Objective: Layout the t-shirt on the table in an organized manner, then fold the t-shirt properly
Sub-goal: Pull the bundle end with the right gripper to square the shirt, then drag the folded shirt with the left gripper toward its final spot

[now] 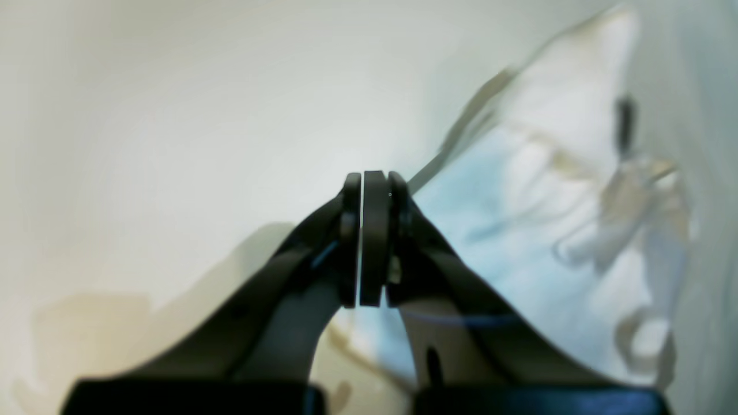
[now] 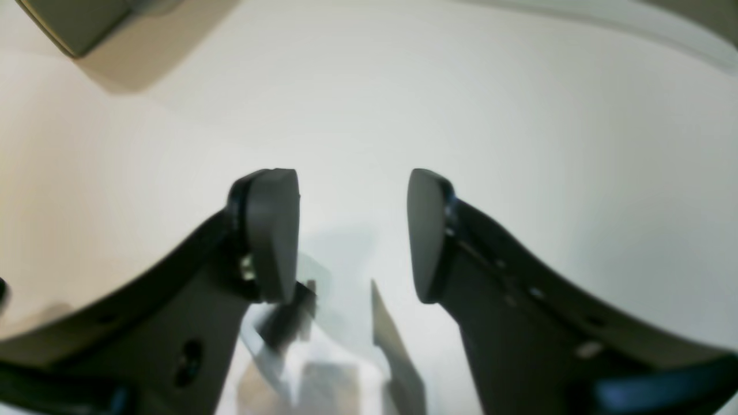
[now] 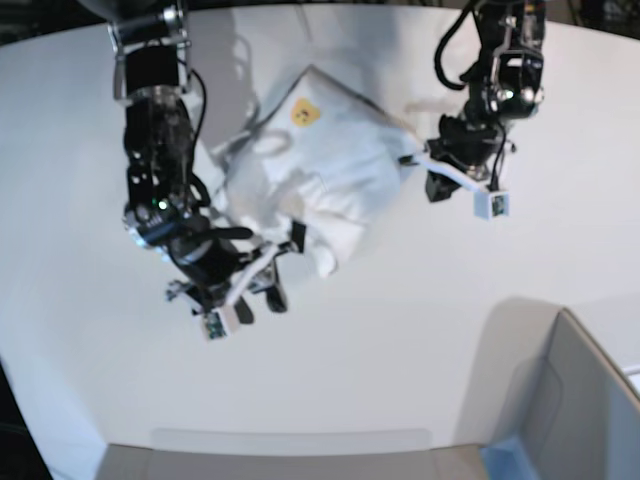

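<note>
The t-shirt [image 3: 320, 175] lies crumpled on the white surface [image 3: 400, 330] between both arms. The left tool [image 1: 373, 242] is closed, apparently empty, beside the shirt's edge. The right tool [image 2: 353, 230] gapes, holding nothing.

— Bright in here, isn't it? The counter [image 3: 400, 330] is nearly washed out from above, and the far edge of the room goes black.

— Light comes from overhead; each arm throws a soft grey shadow on the white top. The bin [image 3: 585, 400] casts one to its left.

— Both wrist views are soft. On the left one the t-shirt [image 1: 553, 219] is a smeared pale blue blur.

— The right wrist view curves at the edges, with a warm cream tint at its left and cooler white in the middle.
</note>
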`<state>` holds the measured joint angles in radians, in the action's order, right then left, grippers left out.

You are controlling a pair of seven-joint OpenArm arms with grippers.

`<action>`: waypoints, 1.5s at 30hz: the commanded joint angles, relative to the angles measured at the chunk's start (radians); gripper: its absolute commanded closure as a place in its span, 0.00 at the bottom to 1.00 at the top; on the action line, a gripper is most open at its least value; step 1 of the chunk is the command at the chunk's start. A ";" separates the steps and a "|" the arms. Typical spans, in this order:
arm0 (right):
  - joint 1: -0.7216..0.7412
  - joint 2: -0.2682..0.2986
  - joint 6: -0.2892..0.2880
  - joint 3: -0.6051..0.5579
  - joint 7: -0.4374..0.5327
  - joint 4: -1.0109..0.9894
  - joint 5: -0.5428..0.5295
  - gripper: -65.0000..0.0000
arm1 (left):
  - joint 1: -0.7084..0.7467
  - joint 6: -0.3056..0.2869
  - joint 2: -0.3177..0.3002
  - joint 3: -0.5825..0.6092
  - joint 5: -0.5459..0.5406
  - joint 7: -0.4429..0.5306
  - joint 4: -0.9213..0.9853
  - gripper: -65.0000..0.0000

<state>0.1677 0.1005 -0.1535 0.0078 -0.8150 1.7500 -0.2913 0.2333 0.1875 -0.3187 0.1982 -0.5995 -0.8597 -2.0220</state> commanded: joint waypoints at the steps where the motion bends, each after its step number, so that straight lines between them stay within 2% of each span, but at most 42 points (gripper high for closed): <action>1: -0.004 0.015 0.005 0.034 0.024 0.037 -0.003 0.66 | -0.005 -0.009 -0.006 0.045 -0.004 0.007 -0.015 1.00; 5: -0.112 0.011 0.005 0.205 0.024 0.117 -0.004 0.96 | -0.062 -0.010 -0.020 0.264 -0.004 0.007 -0.016 1.00; 6: -0.136 0.009 0.005 0.257 0.024 0.135 -0.004 1.00 | -0.081 -0.010 -0.021 0.332 -0.004 0.012 -0.016 1.00; 10: -0.204 -0.012 0.005 0.459 0.024 0.175 -0.007 1.00 | -0.176 -0.004 -0.018 0.605 0.000 0.018 -0.016 1.00; 12: -0.224 -0.014 0.005 0.539 0.024 0.179 -0.009 1.00 | -0.217 0.004 -0.003 0.676 0.000 0.020 -0.016 1.00; 16: -0.277 -0.011 0.005 0.617 0.024 0.179 -0.009 1.00 | -0.254 0.083 0.011 0.705 0.002 0.018 -0.012 1.00; 24: -0.325 -0.006 0.005 0.679 0.024 0.173 -0.009 1.00 | -0.361 0.083 0.023 0.828 -0.003 0.006 0.066 1.00; 27: -0.325 -0.005 0.005 0.679 0.024 0.173 -0.006 1.00 | -0.395 0.080 0.028 0.874 -0.003 -0.089 0.066 1.00; 29: -0.323 -0.009 0.005 0.679 0.024 0.173 -0.006 1.00 | -0.423 0.080 0.053 0.900 -0.003 -0.145 0.068 1.00; 32: -0.325 -0.012 0.005 0.674 0.024 0.173 -0.006 1.00 | -0.444 0.080 0.074 0.907 -0.003 -0.177 0.099 1.00; 37: -0.326 -0.014 0.005 0.673 0.024 0.173 -0.006 1.00 | -0.496 0.080 0.118 0.907 -0.001 -0.178 0.261 1.00; 41: -0.328 -0.014 0.005 0.676 0.024 0.175 -0.006 1.00 | -0.507 0.080 0.131 0.898 0.000 -0.171 0.366 1.00; 45: -0.342 -0.014 0.005 0.677 0.024 0.175 -0.006 1.00 | -0.510 0.083 0.123 0.897 0.002 -0.074 0.435 1.00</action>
<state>-0.1860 0.0761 -0.1429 0.6807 -0.8181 1.9083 -0.2878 -0.2634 0.2634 -0.1940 1.0996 -0.6064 -0.9237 -1.5833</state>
